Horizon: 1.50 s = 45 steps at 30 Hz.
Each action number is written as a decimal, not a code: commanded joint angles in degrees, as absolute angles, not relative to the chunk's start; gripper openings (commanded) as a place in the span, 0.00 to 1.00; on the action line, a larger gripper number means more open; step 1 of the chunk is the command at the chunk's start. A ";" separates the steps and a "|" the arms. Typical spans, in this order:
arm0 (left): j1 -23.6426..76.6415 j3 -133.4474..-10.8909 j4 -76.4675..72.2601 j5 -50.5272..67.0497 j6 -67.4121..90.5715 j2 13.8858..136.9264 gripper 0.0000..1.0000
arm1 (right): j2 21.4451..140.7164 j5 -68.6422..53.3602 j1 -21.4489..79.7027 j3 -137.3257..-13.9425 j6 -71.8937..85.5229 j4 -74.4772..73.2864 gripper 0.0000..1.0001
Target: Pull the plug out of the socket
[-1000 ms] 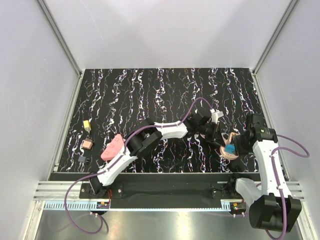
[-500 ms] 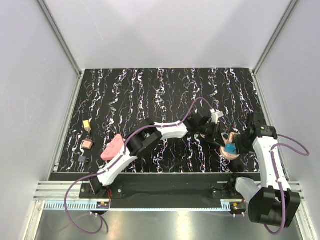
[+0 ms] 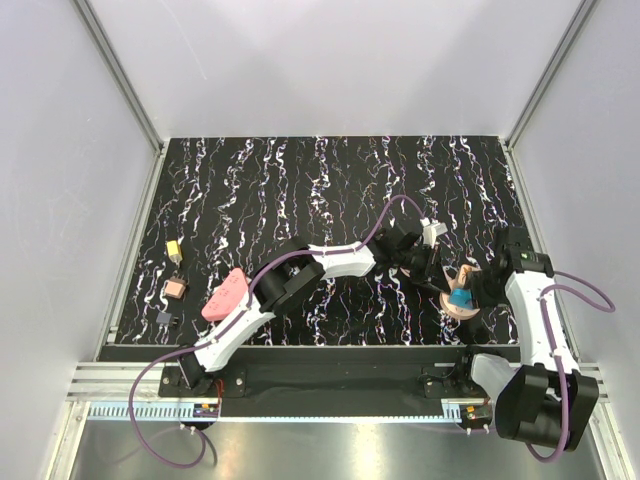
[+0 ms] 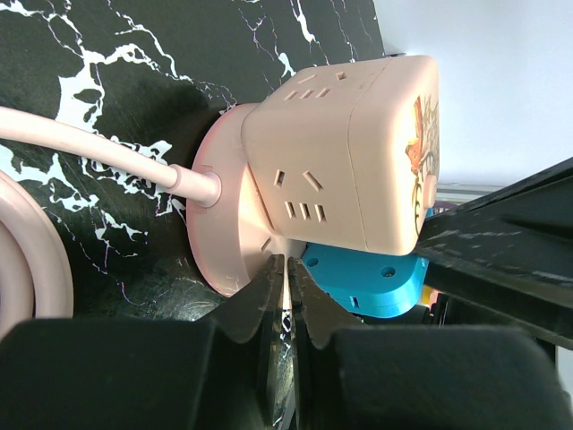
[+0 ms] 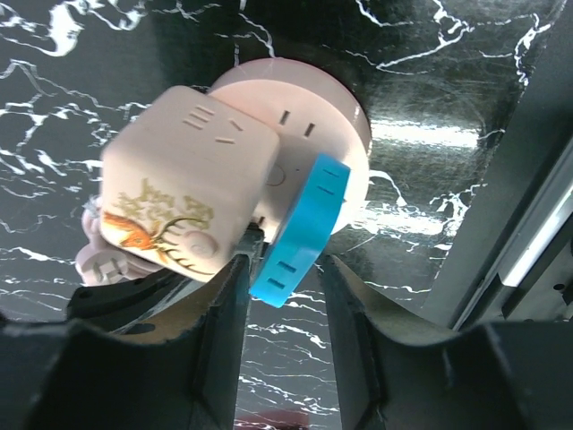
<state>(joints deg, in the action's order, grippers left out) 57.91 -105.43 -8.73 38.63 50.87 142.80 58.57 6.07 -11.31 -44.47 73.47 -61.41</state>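
Top external: black marbled table (image 3: 300, 180), pale walls (image 3: 330, 60).

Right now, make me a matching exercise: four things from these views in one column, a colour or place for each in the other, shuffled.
Column A
1. plug
2. cube socket
3. cable
4. right gripper

Column B
a. pale pink with a deer print
b. blue
c. one finger on either side of the plug
d. runs into the round base

Pairs: 1-b, 2-a, 3-d, 4-c
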 commanded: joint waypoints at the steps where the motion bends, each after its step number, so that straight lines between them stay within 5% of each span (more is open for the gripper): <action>1: 58.18 -106.88 -9.67 39.55 49.92 143.70 0.12 | 57.05 5.10 -11.51 -43.33 73.57 -61.44 0.44; 15: 58.27 -106.70 -9.40 39.46 49.57 143.88 0.11 | 60.98 7.38 -11.78 -43.24 74.45 -58.71 0.41; 23: 58.27 -106.61 -9.58 39.55 49.66 144.14 0.11 | 63.63 5.36 -11.78 -44.73 74.27 -57.66 0.27; 29: 58.71 -106.87 -8.26 39.02 48.78 144.32 0.11 | 62.14 3.61 -11.78 -45.79 72.95 -57.66 0.00; 45: 59.33 -107.84 -2.55 36.91 46.58 145.90 0.07 | 61.25 -2.19 -11.95 -48.78 73.65 -57.74 0.00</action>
<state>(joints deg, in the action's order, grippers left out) 58.11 -107.18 -5.87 38.17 48.73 143.15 61.54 1.93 -11.75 -44.29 72.97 -59.53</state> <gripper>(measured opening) 0.080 0.280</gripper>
